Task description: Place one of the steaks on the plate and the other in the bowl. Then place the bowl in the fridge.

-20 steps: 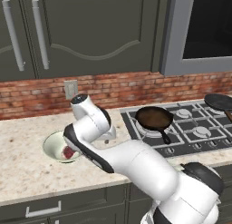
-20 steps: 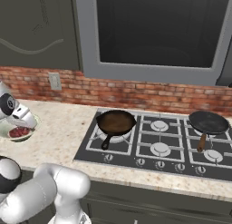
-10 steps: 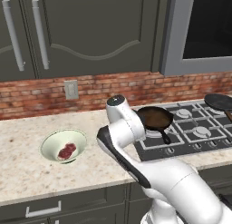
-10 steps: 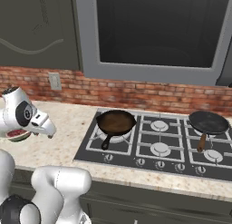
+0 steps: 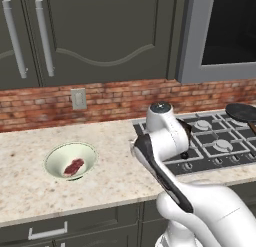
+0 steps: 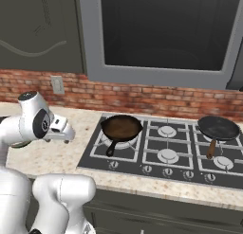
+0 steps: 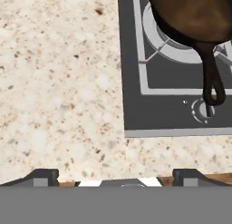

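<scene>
On the speckled counter (image 5: 115,178), left of the arm, stands the bowl (image 5: 70,161) with one steak (image 5: 74,166) inside; the gripper (image 7: 115,177) hangs above the counter beside the cooktop (image 7: 167,105), jaws spread wide, holding nothing. Near it, a brown skillet (image 6: 121,128) sits on a burner.

I see a speckled beige stone counter (image 5: 115,176); a pale cream-green conical bowl (image 5: 70,160) rests on it, with a dark grey gas hob (image 6: 161,155) at its three o'clock.

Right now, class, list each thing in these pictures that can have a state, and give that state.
bowl: upright on the counter, holding a steak.
steak: lying in the bowl.
gripper: open, empty, over bare counter beside the stove.
brown pan: on a left burner, empty.
black pan: on a burner, empty.
</scene>
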Tool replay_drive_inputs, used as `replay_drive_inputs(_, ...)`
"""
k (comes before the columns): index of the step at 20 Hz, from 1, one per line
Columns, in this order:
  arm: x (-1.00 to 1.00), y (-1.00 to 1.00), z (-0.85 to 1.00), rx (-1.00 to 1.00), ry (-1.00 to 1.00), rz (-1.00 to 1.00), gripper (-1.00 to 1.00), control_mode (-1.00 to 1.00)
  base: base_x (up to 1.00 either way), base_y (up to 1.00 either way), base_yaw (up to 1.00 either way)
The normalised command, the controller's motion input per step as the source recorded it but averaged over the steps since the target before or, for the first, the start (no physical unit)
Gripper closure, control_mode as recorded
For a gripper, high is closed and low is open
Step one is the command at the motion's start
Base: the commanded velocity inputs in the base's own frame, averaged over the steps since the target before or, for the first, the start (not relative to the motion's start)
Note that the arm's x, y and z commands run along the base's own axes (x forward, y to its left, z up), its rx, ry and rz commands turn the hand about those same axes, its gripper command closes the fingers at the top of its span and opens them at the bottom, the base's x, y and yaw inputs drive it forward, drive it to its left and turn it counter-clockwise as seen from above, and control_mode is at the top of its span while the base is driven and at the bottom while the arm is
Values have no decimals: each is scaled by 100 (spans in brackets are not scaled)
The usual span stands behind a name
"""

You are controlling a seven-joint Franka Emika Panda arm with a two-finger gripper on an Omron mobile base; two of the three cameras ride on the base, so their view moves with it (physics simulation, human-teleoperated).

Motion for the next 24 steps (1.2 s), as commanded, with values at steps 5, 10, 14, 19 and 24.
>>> replay_drive_inputs(5, 1, -68, 20, 14, 2, 0, -100, -100, 0, 0, 0)
replay_drive_inputs(10, 0, -58, 13, 2, 7, -12, -100, -100, 0, 0, 0)
replay_drive_inputs(14, 0, -10, 0, 0, 0, -1, -100, -100, 0, 0, 0)
replay_drive_inputs(19, 0, 0, 0, 0, 0, 0, -100, -100, 0, 0, 0)
replay_drive_inputs(24, -1, 23, -8, 0, -2, -11, -100, 100, -3, 9, -5)
